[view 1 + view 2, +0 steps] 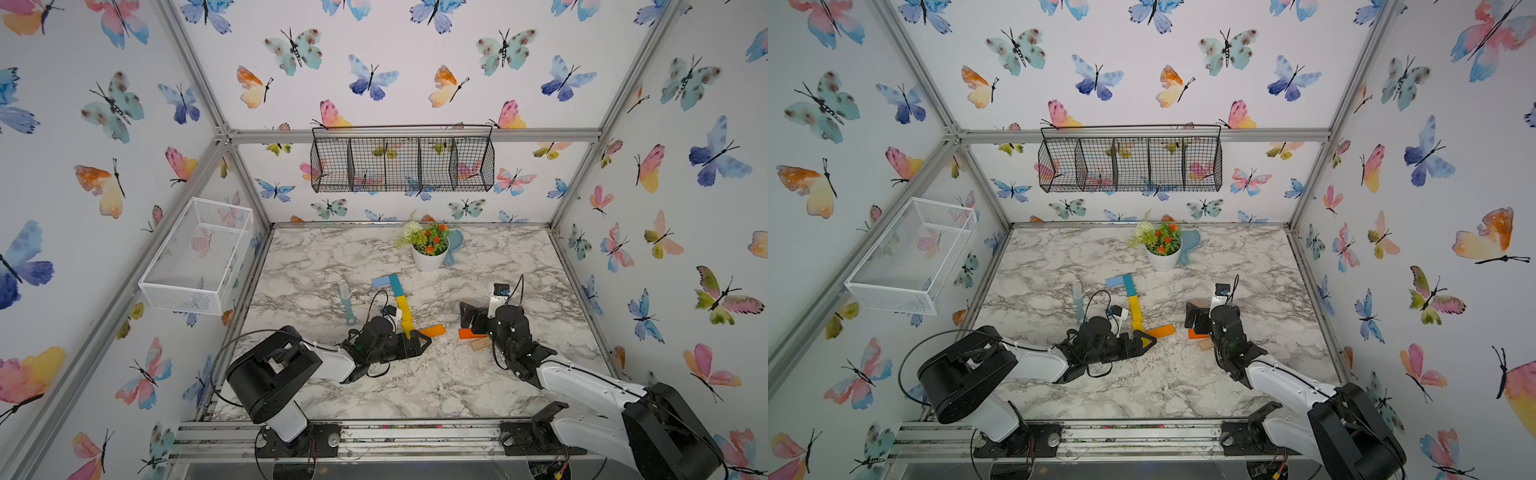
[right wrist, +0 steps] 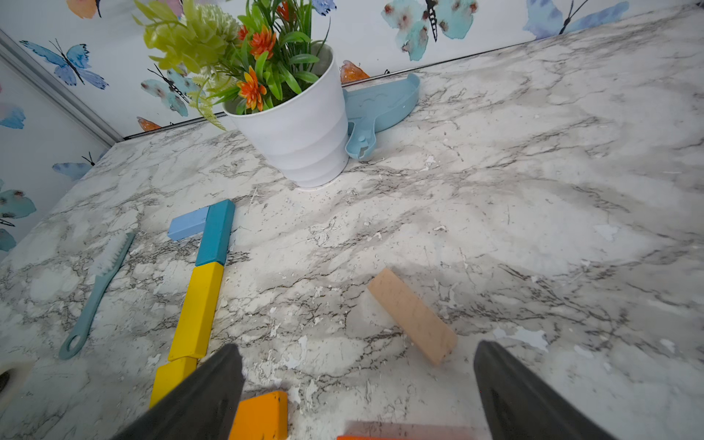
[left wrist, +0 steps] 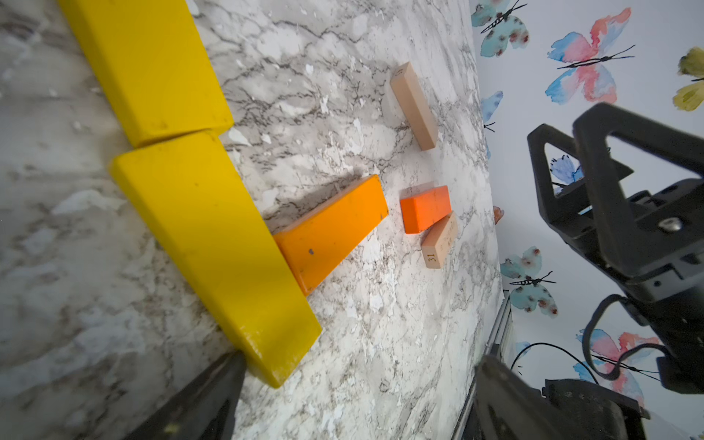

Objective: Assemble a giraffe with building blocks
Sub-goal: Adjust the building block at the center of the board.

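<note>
The flat giraffe (image 1: 402, 305) lies partly built in the middle of the marble-patterned surface (image 1: 415, 386): a light-blue wooden bar (image 1: 380, 281) as head touches a teal wooden bar (image 1: 395, 283), 2 yellow wooden bars (image 2: 198, 308) carry the neck on end to end, and a light-orange wooden bar (image 3: 331, 232) butts against the nearer yellow one as the start of the body. Loose beside it, nearer the right arm, are a darker orange wooden bar (image 3: 424, 208) and 2 plain-wood bars (image 3: 413, 104), 1 touching that orange bar, the other apart. The left gripper (image 3: 358, 360) has its jaws apart and holds nothing, 1 jaw just beside the free end of the neck. The right gripper (image 2: 358, 344) is likewise spread wide and empty, poised over the loose pieces. These bars look light, rigid and smooth-faced, so they should skid readily on the slick surface; I would pinch 1 across its 2 long sides at mid-length, where it cannot swing, and set it down gently so the placed bars are not knocked askew.
</note>
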`<state>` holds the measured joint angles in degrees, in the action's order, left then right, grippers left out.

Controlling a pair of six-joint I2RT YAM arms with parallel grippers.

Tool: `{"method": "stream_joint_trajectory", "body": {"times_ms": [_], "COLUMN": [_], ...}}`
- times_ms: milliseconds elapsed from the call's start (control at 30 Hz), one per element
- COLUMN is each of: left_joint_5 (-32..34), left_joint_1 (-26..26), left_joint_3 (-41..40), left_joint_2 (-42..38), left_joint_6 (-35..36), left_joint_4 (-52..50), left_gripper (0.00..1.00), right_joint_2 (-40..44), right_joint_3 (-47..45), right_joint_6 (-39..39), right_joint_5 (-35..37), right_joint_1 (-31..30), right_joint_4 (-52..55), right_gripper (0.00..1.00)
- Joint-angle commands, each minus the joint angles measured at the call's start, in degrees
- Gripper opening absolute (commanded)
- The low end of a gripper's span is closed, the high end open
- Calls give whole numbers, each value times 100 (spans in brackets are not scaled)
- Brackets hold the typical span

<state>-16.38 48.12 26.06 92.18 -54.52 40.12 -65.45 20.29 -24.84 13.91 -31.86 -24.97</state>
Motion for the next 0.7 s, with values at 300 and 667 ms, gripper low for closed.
{"method": "stream_joint_trajectory", "body": {"times_ms": [300,667], "left_joint_5": [157,-121], "left_joint_1": [-160,-452], "left_joint_3": [154,557], "left_joint_2": [-145,125], "left_joint_6": [577,889], "left_joint_4": [-1039,-1116], "left_gripper": [98,98], "right_joint_2": [-286,48], "right_joint_3": [391,264], "right_joint_6": [-18,-135], "right_joint_5": [-741,-900], "right_joint_1": [4,2], "right_joint_4": [876,1102], "right_gripper": [100,100]}}
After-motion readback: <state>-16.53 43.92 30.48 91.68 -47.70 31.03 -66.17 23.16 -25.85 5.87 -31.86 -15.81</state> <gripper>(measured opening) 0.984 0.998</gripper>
